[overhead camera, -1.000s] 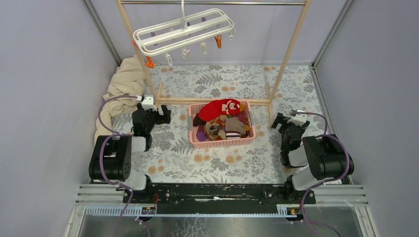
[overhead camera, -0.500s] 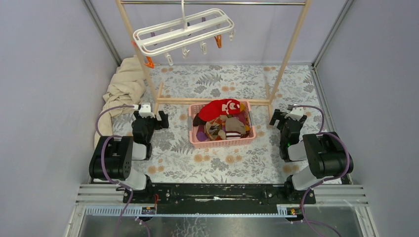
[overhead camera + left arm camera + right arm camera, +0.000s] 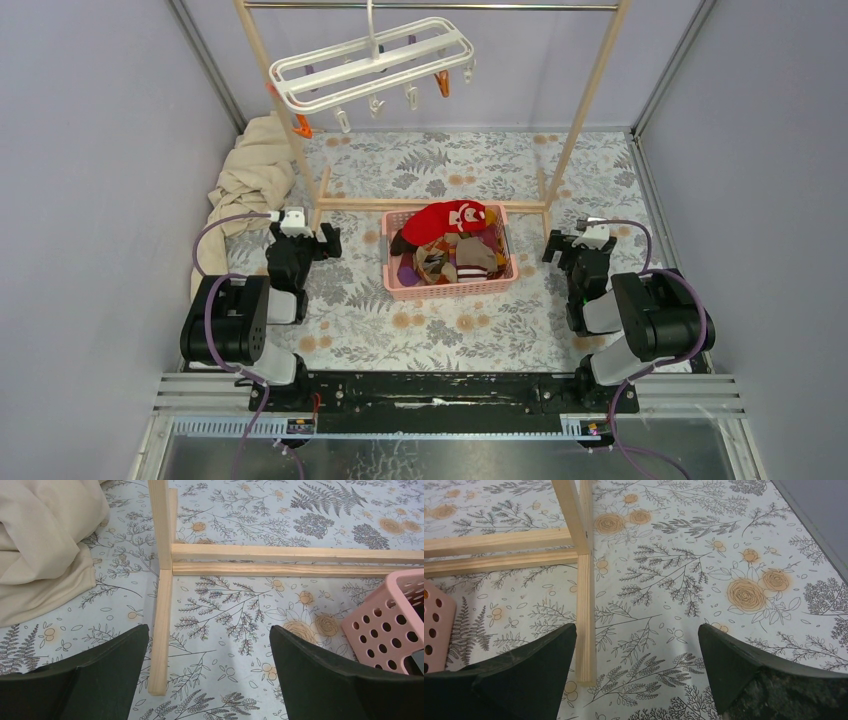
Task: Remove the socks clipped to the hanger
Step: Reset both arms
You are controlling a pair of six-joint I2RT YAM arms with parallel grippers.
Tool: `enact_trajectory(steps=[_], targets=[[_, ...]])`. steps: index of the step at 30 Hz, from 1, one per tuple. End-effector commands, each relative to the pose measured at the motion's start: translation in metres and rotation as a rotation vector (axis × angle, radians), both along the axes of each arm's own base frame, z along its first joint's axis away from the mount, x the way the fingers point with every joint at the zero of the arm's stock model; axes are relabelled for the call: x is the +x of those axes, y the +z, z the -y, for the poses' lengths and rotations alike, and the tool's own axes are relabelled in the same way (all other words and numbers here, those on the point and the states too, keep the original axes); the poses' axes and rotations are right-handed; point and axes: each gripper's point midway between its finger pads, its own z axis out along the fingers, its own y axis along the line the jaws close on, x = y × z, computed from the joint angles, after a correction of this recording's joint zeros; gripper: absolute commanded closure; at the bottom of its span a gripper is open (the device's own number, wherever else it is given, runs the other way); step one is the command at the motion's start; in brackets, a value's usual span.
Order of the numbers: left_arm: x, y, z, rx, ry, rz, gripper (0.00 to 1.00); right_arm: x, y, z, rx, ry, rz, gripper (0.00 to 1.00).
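Note:
The white hanger [image 3: 372, 62] hangs from the metal rail at the top, tilted, with small pastel and orange clips dangling bare; no sock shows on it. The socks [image 3: 447, 240], red, brown and striped among them, lie piled in a pink basket [image 3: 447, 289] on the floral table. My left gripper [image 3: 322, 239] is open and empty, low at the left of the basket; its view shows it [image 3: 209, 635] beside the rack's wooden foot. My right gripper [image 3: 558, 246] is open and empty at the right of the basket, and its view shows it [image 3: 637, 635] over the floral cloth.
The wooden-post rack [image 3: 434, 204] stands behind the basket, with base rails [image 3: 295, 561] and feet [image 3: 585, 615] on the table. A beige cloth [image 3: 248, 175] is heaped at the back left, also in the left wrist view [image 3: 42, 545]. Grey walls enclose the sides.
Both arms have barely moved. The left gripper swung slightly back; the right gripper turned slightly, almost in place. Hanger and socks have not moved.

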Motion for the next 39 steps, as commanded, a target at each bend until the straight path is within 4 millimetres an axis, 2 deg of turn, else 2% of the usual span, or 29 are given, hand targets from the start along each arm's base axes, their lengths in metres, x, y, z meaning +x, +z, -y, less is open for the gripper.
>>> enact_trajectory(steps=[1, 10, 17, 20, 39], targets=[[0.007, 0.018, -0.001, 0.029, -0.008, 0.077, 0.01, 0.009, 0.023, -0.005, -0.016, 0.029, 0.09, 0.0], [0.008, 0.018, -0.001, 0.026, -0.007, 0.075, 0.01, 0.021, 0.013, 0.016, 0.013, -0.126, 0.015, 0.0], [0.005, 0.018, -0.001, 0.026, -0.005, 0.084, 0.01, 0.022, 0.013, 0.016, 0.012, -0.125, 0.012, 0.0], [0.008, 0.019, -0.008, 0.016, 0.043, 0.079, 0.01, 0.022, 0.013, 0.017, 0.01, -0.126, 0.013, 0.0], [0.011, 0.015, -0.005, 0.049, 0.046, 0.057, 0.02, 0.021, 0.015, 0.016, 0.011, -0.123, 0.025, 0.0]])
